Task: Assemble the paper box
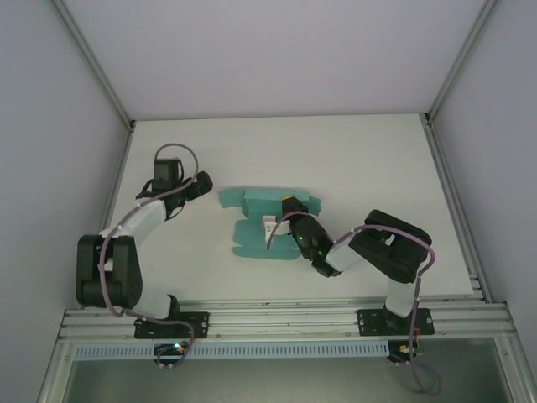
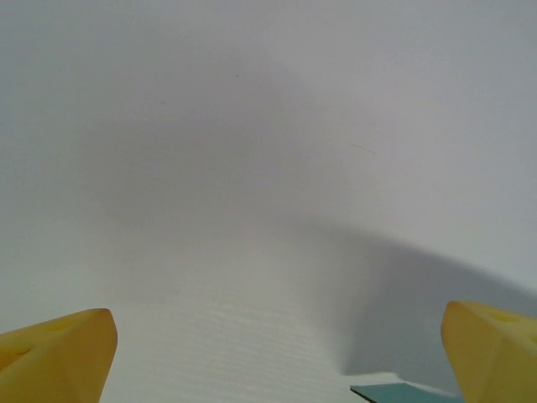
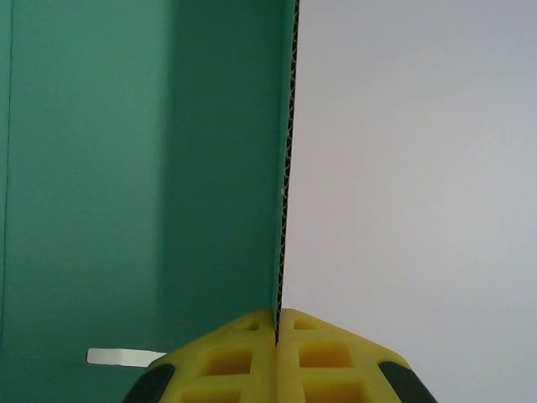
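The paper box [image 1: 252,239], a flat die-cut sheet of teal-green corrugated card, lies mid-table [image 1: 361,159]. The right tool [image 3: 277,323] pinches one panel's edge between its yellow foam pads [image 3: 226,361]. Fold that panel slowly along its crease. The left tool [image 2: 277,327], spread wide beside the sheet's left end, should pin the base flat.

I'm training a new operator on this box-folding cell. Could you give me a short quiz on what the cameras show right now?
1. True or false: the right claw is shut on an edge of the teal box sheet.
2. Which claw stands open? A) left claw B) right claw
3. Fill in: in the top view, the left claw is over the table, to the ___ of the sheet.
Key: 1 true; 2 A; 3 left.
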Available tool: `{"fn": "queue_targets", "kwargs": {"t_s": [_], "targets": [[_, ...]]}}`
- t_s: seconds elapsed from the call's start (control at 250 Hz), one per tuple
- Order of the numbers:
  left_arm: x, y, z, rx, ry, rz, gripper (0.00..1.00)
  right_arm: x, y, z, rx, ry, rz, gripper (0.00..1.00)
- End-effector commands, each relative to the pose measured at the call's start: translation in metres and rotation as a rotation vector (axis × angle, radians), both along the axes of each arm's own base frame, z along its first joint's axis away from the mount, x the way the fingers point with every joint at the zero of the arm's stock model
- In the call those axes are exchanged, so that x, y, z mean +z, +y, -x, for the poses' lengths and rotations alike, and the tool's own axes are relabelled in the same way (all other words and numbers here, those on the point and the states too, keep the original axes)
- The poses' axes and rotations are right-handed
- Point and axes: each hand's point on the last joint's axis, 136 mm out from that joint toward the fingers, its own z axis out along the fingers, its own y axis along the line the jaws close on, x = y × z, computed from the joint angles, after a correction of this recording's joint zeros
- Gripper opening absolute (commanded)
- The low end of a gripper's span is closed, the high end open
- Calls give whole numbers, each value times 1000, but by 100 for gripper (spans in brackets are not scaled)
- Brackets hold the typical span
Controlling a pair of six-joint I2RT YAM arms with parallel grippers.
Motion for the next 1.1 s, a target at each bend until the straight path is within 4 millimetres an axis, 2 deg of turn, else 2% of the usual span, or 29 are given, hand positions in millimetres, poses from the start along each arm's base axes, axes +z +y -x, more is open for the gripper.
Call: {"fn": "queue_targets", "kwargs": {"t_s": [0.0, 0.14, 0.347, 0.475, 0.691, 0.922, 0.942, 0.978, 1.094], "targets": [[12, -18, -19, -102, -59, 38, 99, 6, 1, 4, 3, -27, -13, 0], [5, -44, -13, -226, -74, 109, 87, 5, 0, 3, -8, -25, -15, 0], [-11, -80, 29, -403, -75, 119, 73, 4, -3, 2, -28, -15, -45, 0], [-10, -98, 51, -482, -99, 126, 65, 3, -3, 2, -35, -13, -51, 0], [-4, -128, 84, -606, -156, 128, 62, 1, -4, 2, -44, -3, -61, 0], [-25, -124, 86, -589, -86, 34, 59, -4, -6, 0, -58, 15, -64, 0], [-26, -122, 85, -581, -81, 30, 61, -5, -6, 0, -63, 18, -65, 0], [-26, -117, 82, -546, -73, 11, 71, -5, -7, -1, -67, 23, -65, 0], [-22, -91, 69, -384, -31, -32, 79, -4, -11, -7, -95, 35, -94, 0]]}}
